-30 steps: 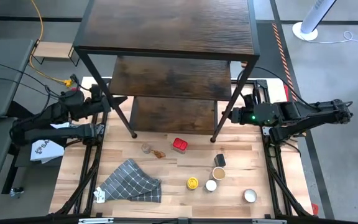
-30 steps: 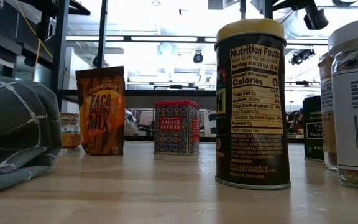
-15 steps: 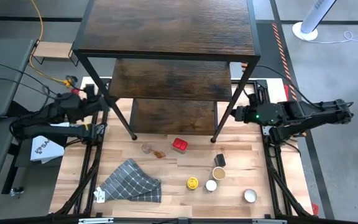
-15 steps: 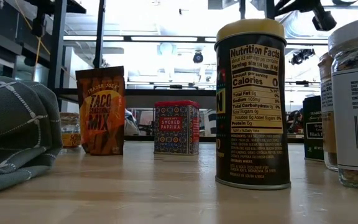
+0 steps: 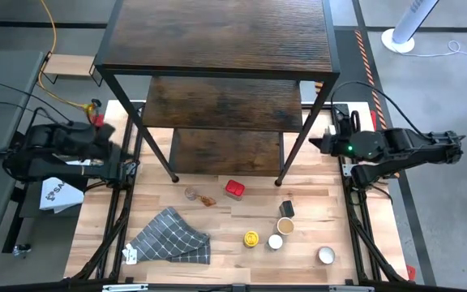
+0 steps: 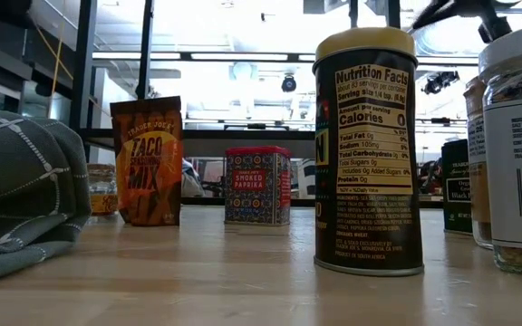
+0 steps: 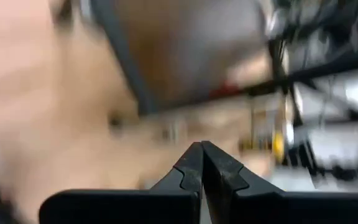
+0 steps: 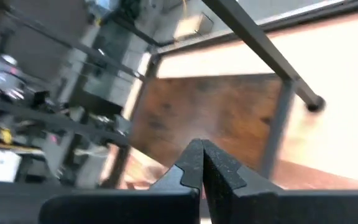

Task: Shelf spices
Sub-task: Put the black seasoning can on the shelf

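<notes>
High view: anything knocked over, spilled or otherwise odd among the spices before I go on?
Nothing looks spilled or damaged. The one oddity is the grey checked cloth, lying crumpled on the table to the left of the spices. The taco mix pouch, paprika tin and yellow-lidded jar stand upright; the shelf holds no spices.

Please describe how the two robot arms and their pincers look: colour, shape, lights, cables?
Both arms are dark, jointed and bulky. The right arm shows a small green light near its wrist, with a black cable looping above. Each pincer, left pincer and right pincer, has two black wedge-shaped fingers with stepped inner edges.
</notes>
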